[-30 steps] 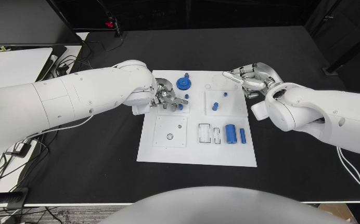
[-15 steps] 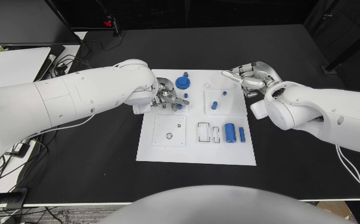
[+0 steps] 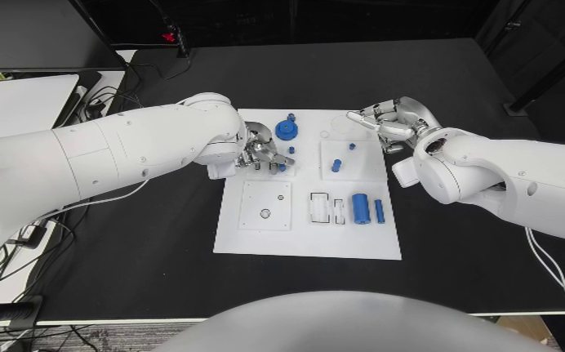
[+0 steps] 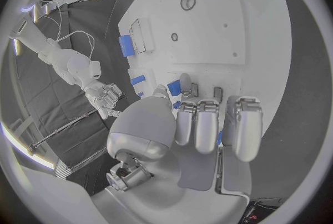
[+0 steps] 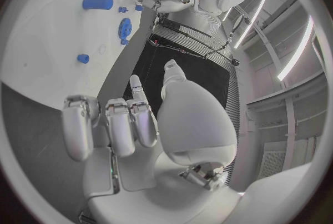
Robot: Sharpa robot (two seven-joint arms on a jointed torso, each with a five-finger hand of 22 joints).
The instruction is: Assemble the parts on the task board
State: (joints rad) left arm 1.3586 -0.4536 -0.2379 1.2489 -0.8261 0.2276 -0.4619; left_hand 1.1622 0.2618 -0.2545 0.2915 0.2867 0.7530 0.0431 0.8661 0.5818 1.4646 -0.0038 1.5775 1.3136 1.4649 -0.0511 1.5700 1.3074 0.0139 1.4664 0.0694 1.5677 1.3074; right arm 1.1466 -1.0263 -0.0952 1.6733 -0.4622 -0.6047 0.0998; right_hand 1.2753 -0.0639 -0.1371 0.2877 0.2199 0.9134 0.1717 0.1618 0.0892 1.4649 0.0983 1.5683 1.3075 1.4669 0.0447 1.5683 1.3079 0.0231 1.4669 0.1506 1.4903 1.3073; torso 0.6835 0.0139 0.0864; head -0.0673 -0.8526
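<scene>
My left hand (image 3: 261,156) pinches a small blue part (image 3: 282,167) low over the board (image 3: 309,238); my right hand (image 3: 391,126) hovers spread, holding nothing.
If my pinch tilts it, the part may jam or knock the gear (image 3: 288,131) just beyond my fingertips.

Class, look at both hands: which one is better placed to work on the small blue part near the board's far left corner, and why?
The left hand: its fingers sit right over the small blue part on the task board. The right hand rests off the board's far right corner, holding nothing.
</scene>
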